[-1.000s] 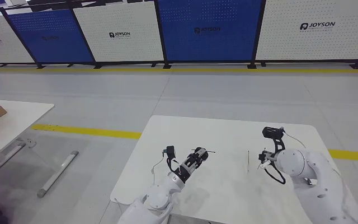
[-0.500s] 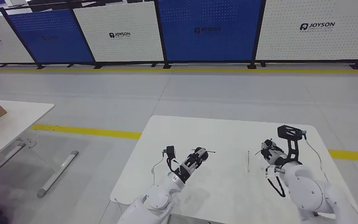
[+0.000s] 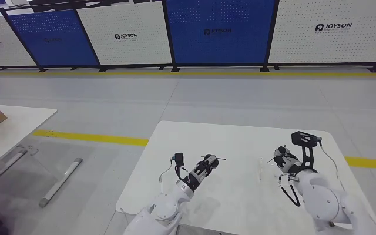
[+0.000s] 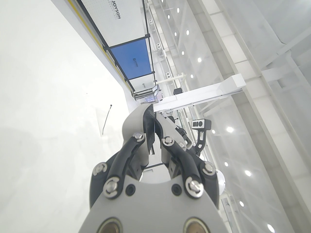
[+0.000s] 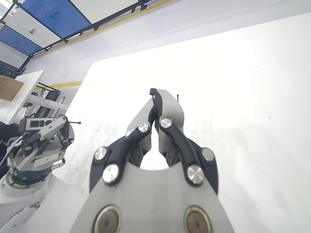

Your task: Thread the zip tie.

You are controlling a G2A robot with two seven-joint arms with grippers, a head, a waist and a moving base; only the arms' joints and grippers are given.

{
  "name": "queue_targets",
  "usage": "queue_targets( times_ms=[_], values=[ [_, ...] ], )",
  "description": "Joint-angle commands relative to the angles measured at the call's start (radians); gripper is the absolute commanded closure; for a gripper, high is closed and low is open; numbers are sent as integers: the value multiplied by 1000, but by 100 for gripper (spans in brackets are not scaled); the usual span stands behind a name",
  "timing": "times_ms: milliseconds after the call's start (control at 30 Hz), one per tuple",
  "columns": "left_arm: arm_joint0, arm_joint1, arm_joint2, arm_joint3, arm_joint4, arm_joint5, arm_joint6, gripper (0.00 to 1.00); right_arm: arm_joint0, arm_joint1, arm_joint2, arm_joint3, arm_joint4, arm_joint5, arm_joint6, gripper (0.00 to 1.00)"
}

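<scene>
White table [image 3: 235,136], left hand [image 3: 212,160] pinching zip tie [image 3: 221,158], right hand [image 3: 276,158] closed on another, third tie [image 3: 260,168] between

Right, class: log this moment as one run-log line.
left gripper: shut on held zip tie | right gripper: shut on held zip tie, near loose zip tie on table | threading: not started

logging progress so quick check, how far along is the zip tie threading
Done: the left tool grips one tie. In hand: the right tool, shut on another tie, is near a third tie lying on the table. Left: the threading itself; no loop is formed.
</scene>
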Motion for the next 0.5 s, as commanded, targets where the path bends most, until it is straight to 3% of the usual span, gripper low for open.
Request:
queue_targets(
  times_ms=[0,167,267,467],
  values=[
    [8,1,-3,-13,-2,-16,-10,100,0,0,0,0,0,0,0,100],
    [43,13,-5,-54,92,-40,-76,100,0,0,0,0,0,0,0,100],
    [56,16,2,-67,165,-27,-64,100,0,0,0,0,0,0,0,100],
    [59,16,4,-69,167,-24,-57,100,0,0,0,0,0,0,0,100]
  ],
)
